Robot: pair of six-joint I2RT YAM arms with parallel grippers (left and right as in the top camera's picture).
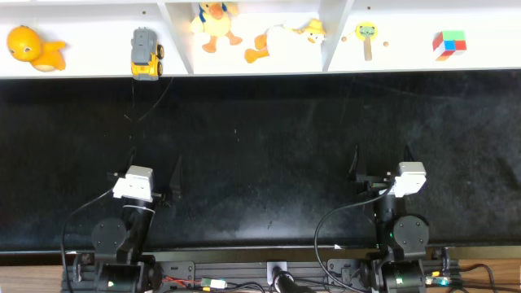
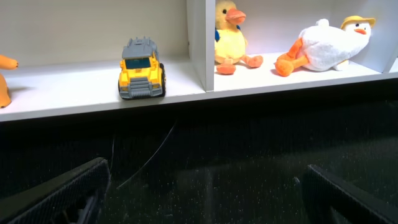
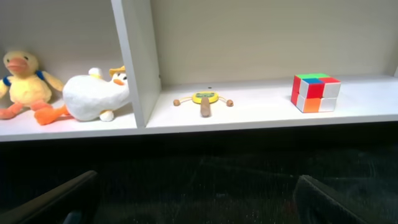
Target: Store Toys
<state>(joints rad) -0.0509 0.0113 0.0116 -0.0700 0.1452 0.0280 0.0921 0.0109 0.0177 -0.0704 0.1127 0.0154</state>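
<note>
Toys are sitting in the white shelf [image 1: 89, 57] along the table's [image 1: 260, 146] far edge: truck [image 1: 146, 54], plush duck [image 1: 215, 24], cube [image 1: 448, 43], perhaps a rattle [image 1: 366, 34]. We are seeing the left gripper [image 2: 204, 177] and right gripper [image 3: 198, 182] spread wide, empty, over the middle of the table.

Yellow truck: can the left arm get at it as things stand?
Probably yes. The yellow truck stands at the front edge of the shelf, apart from the divider, and nothing stands on the mat between it and the open left hand.

On the shelf [image 1: 89, 50], one orange duck [image 1: 34, 47], one yellow duck [image 1: 215, 23], one white duck [image 1: 281, 39], one truck [image 1: 146, 54], one rattle [image 1: 367, 34], one cube [image 1: 448, 43]
</note>
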